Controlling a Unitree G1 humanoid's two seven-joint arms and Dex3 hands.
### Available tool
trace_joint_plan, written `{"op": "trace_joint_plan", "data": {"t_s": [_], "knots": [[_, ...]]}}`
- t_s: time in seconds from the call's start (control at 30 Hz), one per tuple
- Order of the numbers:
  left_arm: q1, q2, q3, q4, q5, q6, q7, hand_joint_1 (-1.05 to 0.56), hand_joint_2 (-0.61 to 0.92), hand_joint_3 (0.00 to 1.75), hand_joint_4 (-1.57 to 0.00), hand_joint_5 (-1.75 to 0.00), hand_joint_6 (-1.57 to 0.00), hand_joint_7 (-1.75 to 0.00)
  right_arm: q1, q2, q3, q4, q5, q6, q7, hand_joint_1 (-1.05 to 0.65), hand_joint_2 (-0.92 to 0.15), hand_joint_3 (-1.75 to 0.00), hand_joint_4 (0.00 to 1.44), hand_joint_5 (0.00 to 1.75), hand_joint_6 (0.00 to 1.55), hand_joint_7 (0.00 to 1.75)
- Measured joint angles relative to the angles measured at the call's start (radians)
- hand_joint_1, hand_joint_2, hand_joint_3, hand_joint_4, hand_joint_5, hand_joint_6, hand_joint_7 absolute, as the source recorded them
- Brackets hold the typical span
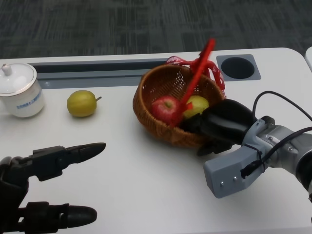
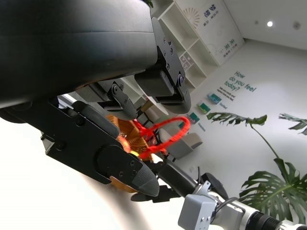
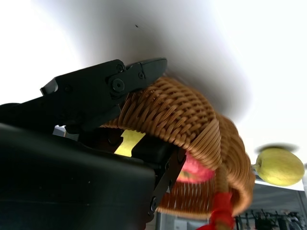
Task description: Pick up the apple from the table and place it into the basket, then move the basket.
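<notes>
Gripping the near-right rim of the wicker basket (image 1: 146, 105), the right hand (image 1: 222, 122) has its fingers hooked over the edge: the right wrist view shows 1 finger (image 3: 110, 86) lying along the outside of the weave w/ others tucked inside the bowl. Basket sits on the white table (image 1: 146, 185), roughly center, its red handle (image 1: 197, 73) standing up at a slant toward the far right, red ribbon bunched at the far rim. Inside the basket: the red apple (image 1: 165, 108) on the left side, and a yellow-green fruit (image 1: 197, 105) just beside it on the right, partly hidden behind the right hand. Handle base crosses btwn the 2.

Left hand (image 1: 44, 187) hovers well up over the near-left part of the table, fingers spread apart and pointing right, holding nothing, well apart from the basket.

A 2nd yellow-green fruit w/ a short stem (image 1: 82, 103) lies on the table left of the basket, not touching it; same fruit shows at the edge of the right wrist view. Farther left, a white lidded cup (image 1: 18, 90) w/ blue print stands at the table's edge. Along the far side runs a dark slot (image 1: 92, 68), w/ a round-cornered dark recess (image 1: 238, 67) to its right.

Left wrist view: basket and red handle seen past the left hand's fingers, plus the silver right forearm (image 2: 206, 211); shelves, wall lettering and a leafy plant (image 2: 273, 177) in the room beyond.
</notes>
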Motion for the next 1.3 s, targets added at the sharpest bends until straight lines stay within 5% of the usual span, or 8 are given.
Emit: {"op": "trace_joint_plan", "data": {"t_s": [0.47,0.7,1.3], "knots": [[0.004,-0.007,0.001,0.0,-0.001,-0.007,0.007,-0.47,0.74,0.0,-0.83,-0.01,-0.75,0.0,-0.001,0.003,-0.01,0.013,-0.012,-0.039,-0.025,-0.22,-0.92,-0.03,1.21,0.15,0.96,0.03],[0.007,-0.016,0.008,0.001,0.0,-0.024,0.018,-0.47,0.73,0.0,-0.84,-0.01,-0.76,-0.01,-0.002,0.003,-0.053,0.023,0.035,-0.031,0.05,-0.23,-0.92,-0.03,1.13,0.1,0.96,0.01],[0.134,-0.025,0.025,-0.097,-0.009,-0.044,0.032,-0.46,0.72,0.0,-0.85,0.0,-0.76,0.0,-0.055,-0.012,-0.133,0.06,0.084,0.323,0.172,-0.24,-0.89,0.0,1.09,0.01,0.99,0.01]]}}
